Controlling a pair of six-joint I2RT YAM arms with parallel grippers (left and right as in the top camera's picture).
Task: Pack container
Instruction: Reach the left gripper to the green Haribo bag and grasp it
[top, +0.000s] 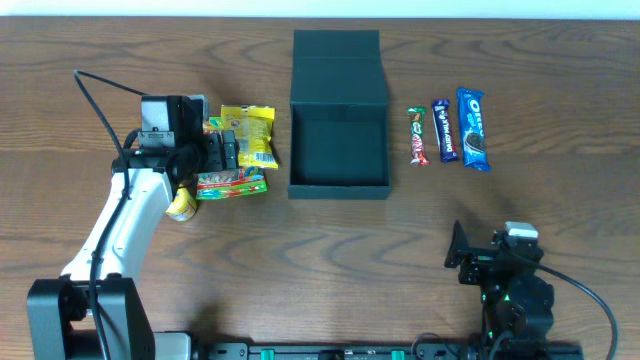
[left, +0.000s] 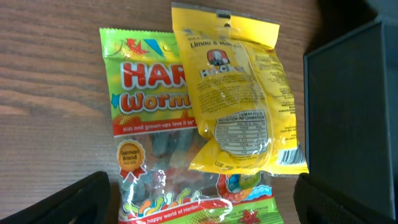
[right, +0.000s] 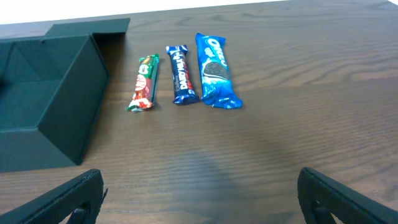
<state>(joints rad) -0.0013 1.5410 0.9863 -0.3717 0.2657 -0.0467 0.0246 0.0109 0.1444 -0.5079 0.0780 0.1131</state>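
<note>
1. Matte dark teal board: one square container (top: 338, 189) stands mid-worktop (top: 330, 250), which is brown and wood-grained. Its flap lid is folded back toward the far edge.
2. Glossy, crinkled plastic: two flat sweet packets lie left of the container. The yellow packet (left: 236, 106) overlaps the green worms packet (left: 149, 124), and its edge is just beside the container's wall.
3. Three slim wrapped snacks lie side by side to the container's right, not touching: a green-red bar (top: 417, 136), a dark blue bar (top: 445, 130) and a blue Oreo pack (top: 474, 128).
4. One small yellow item (top: 182, 207) lies under the left arm (top: 130, 215), partly hidden.
5. The left gripper (left: 200, 186) hangs over the packets, spread wide and holding nothing.
6. The right gripper (right: 202, 186) is also wide and empty, near the front edge and well apart from the bars.
</note>
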